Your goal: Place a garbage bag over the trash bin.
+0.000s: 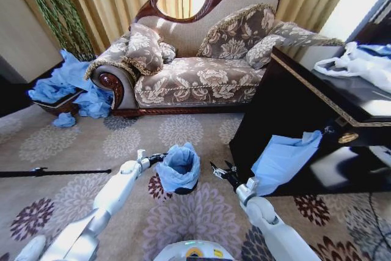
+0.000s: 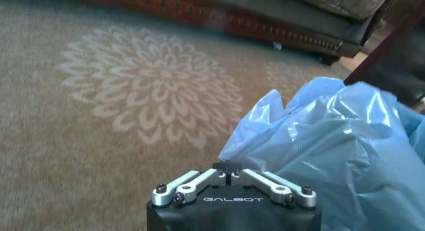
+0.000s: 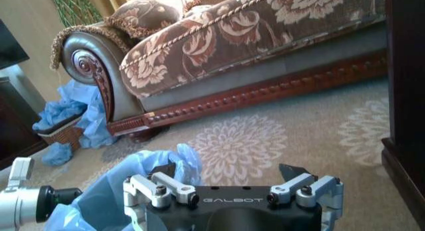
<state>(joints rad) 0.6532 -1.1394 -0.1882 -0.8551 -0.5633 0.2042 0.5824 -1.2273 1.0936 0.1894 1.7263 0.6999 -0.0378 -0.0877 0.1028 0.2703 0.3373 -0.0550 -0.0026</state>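
On the flowery carpet (image 1: 73, 145) in front of the sofa (image 1: 201, 59), we see the trash bin (image 1: 185, 189) wearing the garbage bag (image 1: 179, 166), our left gripper (image 1: 151, 159) pinching its edge, our right gripper (image 1: 218, 170) wide open and empty.

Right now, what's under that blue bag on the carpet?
A small black trash bin, just its base showing below the garbage bag. Its sides, rim and inside are covered.

Open carpet (image 1: 91, 145) left of the trash bin (image 1: 185, 187); dark cabinet (image 1: 293, 114) blocks its right side
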